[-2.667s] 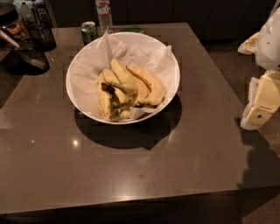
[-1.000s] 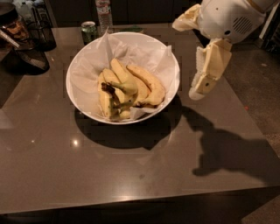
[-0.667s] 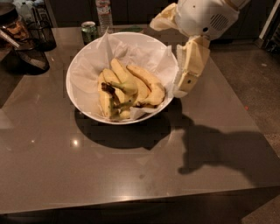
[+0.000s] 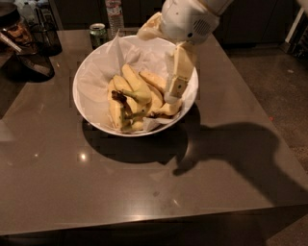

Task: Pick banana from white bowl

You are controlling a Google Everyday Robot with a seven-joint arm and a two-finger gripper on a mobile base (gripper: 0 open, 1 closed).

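Note:
The white bowl (image 4: pixel 77 96) stands on the brown table, lined with crumpled white paper and holding several bananas. The banana (image 4: pixel 133 88), dull yellow turning green at its stem end, lies curved across the middle of the pile. Plumper yellow bananas lie around it. My gripper (image 4: pixel 173 93) hangs pointing down from the white arm over the right side of the bowl, its tip just above the right-hand bananas and to the right of the banana. Nothing shows in it.
A green drink can (image 4: pixel 98 34) and a clear water bottle (image 4: pixel 114 12) stand just behind the bowl. A jar and dark mesh holders sit at the table's far left corner. The table's right edge (image 4: pixel 269 129) drops to the floor.
The arm has swung in from the right of the table to over the bowl's right side. The bananas have not moved.

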